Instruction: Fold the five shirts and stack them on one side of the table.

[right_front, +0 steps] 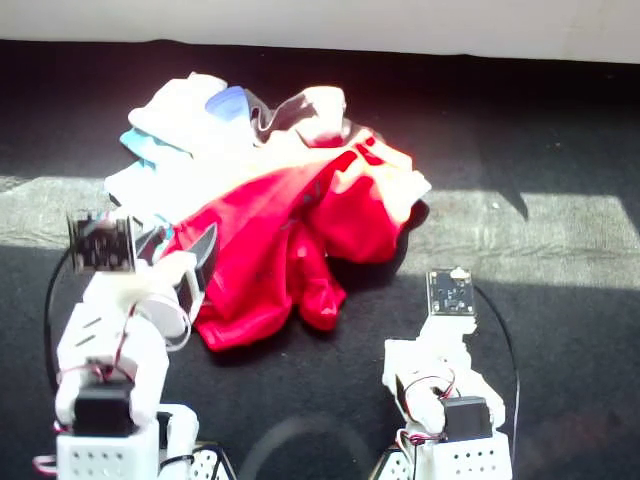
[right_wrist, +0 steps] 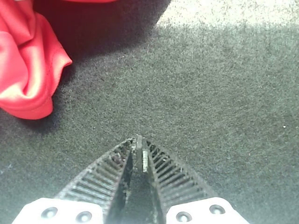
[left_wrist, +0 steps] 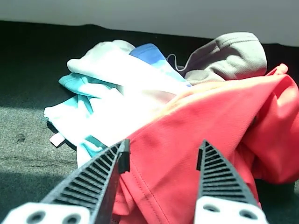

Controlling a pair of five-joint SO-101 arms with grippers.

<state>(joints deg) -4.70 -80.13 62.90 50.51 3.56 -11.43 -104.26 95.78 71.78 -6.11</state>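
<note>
A heap of shirts lies at the table's back left. On top sprawls a red shirt (right_front: 290, 240) (left_wrist: 205, 126), with white (right_front: 185, 120) (left_wrist: 119, 70), light blue (right_front: 145, 145) (left_wrist: 77, 86) and grey (right_front: 290, 110) (left_wrist: 229, 56) shirts under and behind it. My left gripper (right_front: 200, 260) (left_wrist: 161, 154) hovers open at the red shirt's left edge, its fingers apart over the fabric. Shut and holding nothing, my right gripper (right_wrist: 139, 142) hangs over bare dark carpet, and a fold of the red shirt (right_wrist: 28, 60) lies a short way off. The right arm (right_front: 445, 340) sits folded back near the front.
The table (right_front: 540, 180) is covered in dark carpet, with a bright band of sunlight (right_front: 530, 230) across its middle. A white wall edge (right_front: 400, 20) runs along the back. The far right of the carpet holds no shirts.
</note>
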